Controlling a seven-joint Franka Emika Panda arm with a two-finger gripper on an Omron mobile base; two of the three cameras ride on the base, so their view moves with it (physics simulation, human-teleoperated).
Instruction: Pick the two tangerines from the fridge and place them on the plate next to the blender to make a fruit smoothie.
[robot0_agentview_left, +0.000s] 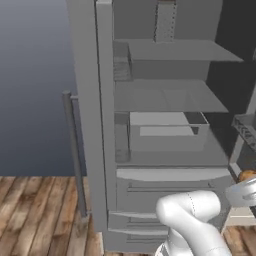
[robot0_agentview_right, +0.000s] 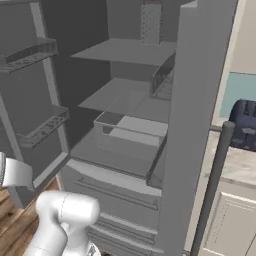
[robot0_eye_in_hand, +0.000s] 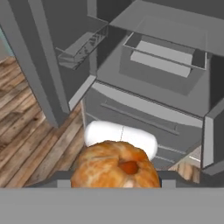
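Closest to my hand camera is a tangerine (robot0_eye_in_hand: 115, 165), filling the lower middle of that view right at the pincer (robot0_eye_in_hand: 114, 177). The fruit sits between the two dark fingertips (robot0_eye_in_hand: 169, 176), whose tops just show on either side of it, so I read the pincer as pinching the tangerine. Its navel faces the lens, slightly to one side of centre.

Beyond the fruit, ahead of the pincer, stands the fridge (robot0_agentview_left: 170, 125) with its doors swung wide. Its grey shelves are ahead and above the pincer, and a shallow clear bin sits fully inside on the lowest level of the open compartment. The closed lower drawers lie straight ahead, just past the white arm link that shows behind the tangerine. A door shelf (robot0_eye_in_hand: 83, 46) hangs off to one side of the pincer, over the wooden floor (robot0_eye_in_hand: 30, 127).

From the left base camera I catch a sliver of orange (robot0_agentview_left: 247, 175) at the right edge, by the arm's wrist, outside the fridge compartment. The long bar handle (robot0_agentview_left: 74, 150) stands well apart on the far door. In the right base camera a dark appliance (robot0_agentview_right: 245, 124) rests on the surface (robot0_agentview_right: 235, 165) beyond the other door.
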